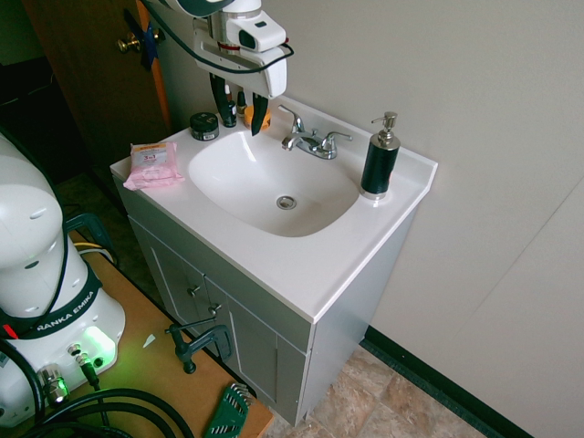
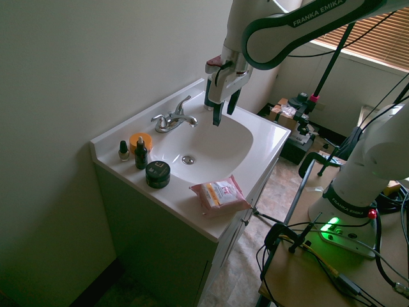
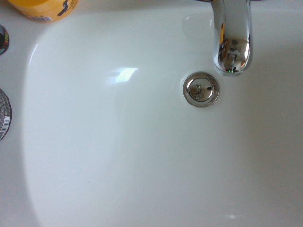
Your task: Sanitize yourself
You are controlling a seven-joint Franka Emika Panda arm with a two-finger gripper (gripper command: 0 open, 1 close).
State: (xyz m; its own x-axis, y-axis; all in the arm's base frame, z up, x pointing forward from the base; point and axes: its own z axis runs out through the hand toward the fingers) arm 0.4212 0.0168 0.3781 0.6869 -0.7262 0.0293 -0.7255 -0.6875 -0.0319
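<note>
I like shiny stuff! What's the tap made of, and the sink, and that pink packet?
The tap looks like chromed metal: mirror-bright, showing reflections. The sink seems glazed ceramic or a similar glossy white material, with soft highlights. The pink packet looks like thin plastic film, crinkled and slightly shiny.

Yellow jar (image 3: 43,9) cut off, label unreadable

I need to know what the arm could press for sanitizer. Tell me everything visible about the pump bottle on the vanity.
The pump bottle has a glossy dark body, looking black or deep navy, topped by a silver metal-looking collar and pump head with a short spout. It stands upright on a pale round base on the white countertop, in the back corner beyond the faucet, near the wall. Nothing else touches it.
</note>
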